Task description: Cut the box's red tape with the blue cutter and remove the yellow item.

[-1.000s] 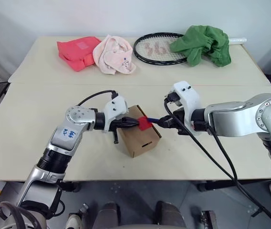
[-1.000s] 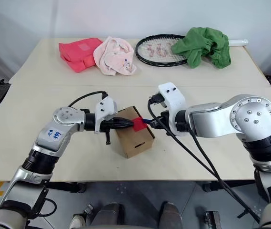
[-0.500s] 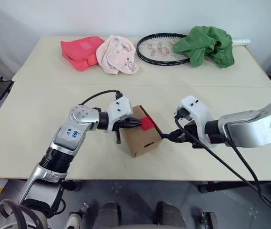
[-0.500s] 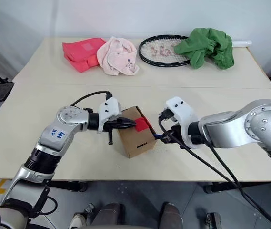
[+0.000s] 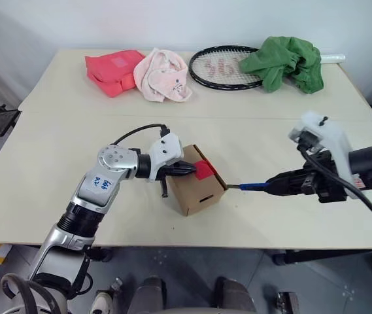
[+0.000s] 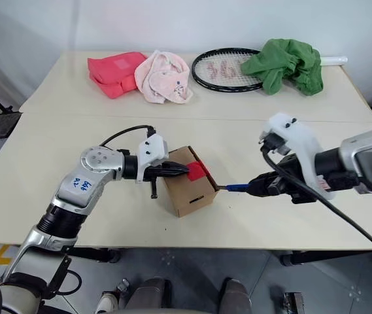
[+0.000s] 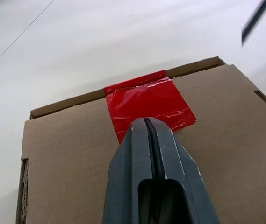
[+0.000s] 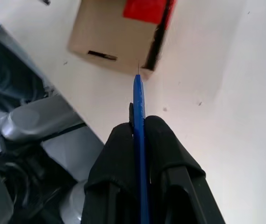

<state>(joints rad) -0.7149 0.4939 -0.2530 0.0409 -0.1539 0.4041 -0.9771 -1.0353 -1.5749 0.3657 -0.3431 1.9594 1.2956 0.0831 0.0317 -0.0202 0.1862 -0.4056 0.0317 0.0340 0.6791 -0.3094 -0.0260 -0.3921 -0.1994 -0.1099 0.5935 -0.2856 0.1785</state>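
Note:
The brown cardboard box (image 5: 197,191) stands near the table's front edge, with the red tape (image 5: 204,170) across its lid edge. My left gripper (image 5: 189,169) is shut with its tips resting on the lid at the tape's edge, and the tape (image 7: 147,99) lies just past them. To the right of the box, my right gripper (image 5: 274,186) is shut on the blue cutter (image 5: 253,186). The cutter points at the box, its thin tip just short of the box's right corner. That cutter (image 8: 138,105) aims at the box (image 8: 114,44). The yellow item is hidden.
Along the far side of the table lie a pink-red pouch (image 5: 112,69), a pale pink cloth (image 5: 166,76), a tennis racket (image 5: 221,66) and a green cloth (image 5: 285,60). A black cable hangs from my right arm toward the front edge.
My right gripper has drawn back to the right with the cutter, from the red tape to clear of the box. The left gripper stayed on the lid.

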